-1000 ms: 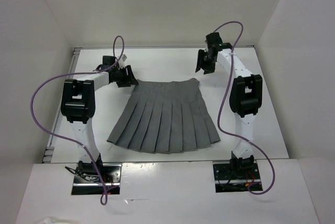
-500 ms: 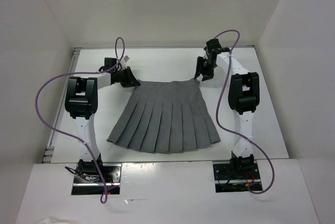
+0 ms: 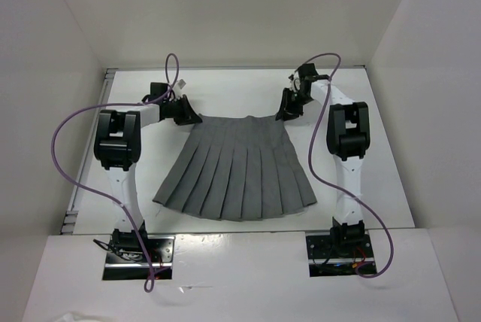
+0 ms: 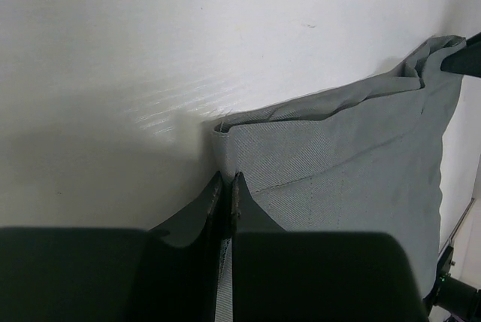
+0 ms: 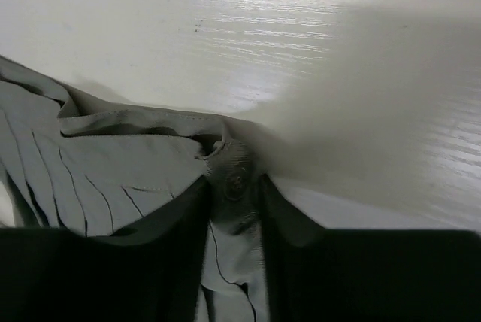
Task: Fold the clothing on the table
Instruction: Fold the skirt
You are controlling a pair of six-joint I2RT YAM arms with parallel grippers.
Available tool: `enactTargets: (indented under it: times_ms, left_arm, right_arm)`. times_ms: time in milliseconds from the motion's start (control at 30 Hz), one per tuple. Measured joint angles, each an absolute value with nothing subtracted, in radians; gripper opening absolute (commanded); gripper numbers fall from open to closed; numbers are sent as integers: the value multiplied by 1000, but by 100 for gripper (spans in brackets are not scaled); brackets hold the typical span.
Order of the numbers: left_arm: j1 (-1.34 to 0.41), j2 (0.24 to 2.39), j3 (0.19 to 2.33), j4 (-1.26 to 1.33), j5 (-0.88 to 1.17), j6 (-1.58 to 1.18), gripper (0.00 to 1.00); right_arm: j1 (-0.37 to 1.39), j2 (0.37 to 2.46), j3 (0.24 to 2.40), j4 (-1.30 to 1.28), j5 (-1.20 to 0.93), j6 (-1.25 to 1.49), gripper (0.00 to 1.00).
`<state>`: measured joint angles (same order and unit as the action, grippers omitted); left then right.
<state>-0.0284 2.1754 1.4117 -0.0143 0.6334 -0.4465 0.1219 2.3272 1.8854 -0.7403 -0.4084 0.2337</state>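
Two grippers sit at the far corners of one skirt (image 3: 237, 175). The left gripper (image 4: 227, 177) is pinched tight, its two fingers almost meeting on a thin fold at the left end of the waistband (image 3: 239, 119). From above, this left gripper (image 3: 188, 115) rests low at the skirt's far left corner.

The right gripper (image 5: 233, 179) stands narrow, its two fingers pressed on either side of a bunched lump of grey cloth at the right end of the waistband. One button (image 5: 235, 183) shows in that lump. The top view places the right gripper (image 3: 287, 110) at the far right corner.

The skirt, grey and pleated, lies flat in the middle of the table (image 3: 233, 89). Its waistband faces the far side and its wider hem fans out toward the two arm bases. The cloth puckers at the two gripped corners and along the waistband between them.

Two purple cables (image 3: 64, 130) loop out from the arms, one per side. White walls (image 3: 225, 13) enclose the table on three sides.
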Motion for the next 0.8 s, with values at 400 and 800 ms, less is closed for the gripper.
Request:
enactTargets:
  times_ms: [400, 800]
  left_arm:
    - [-22, 2218, 1596, -121, 657, -514, 0]
    - [22, 2218, 2490, -308, 810, -579, 0]
  right_arm:
    - [81, 2333, 1897, -738, -508, 242, 0]
    - [49, 2196, 2807, -871, -484, 290, 0]
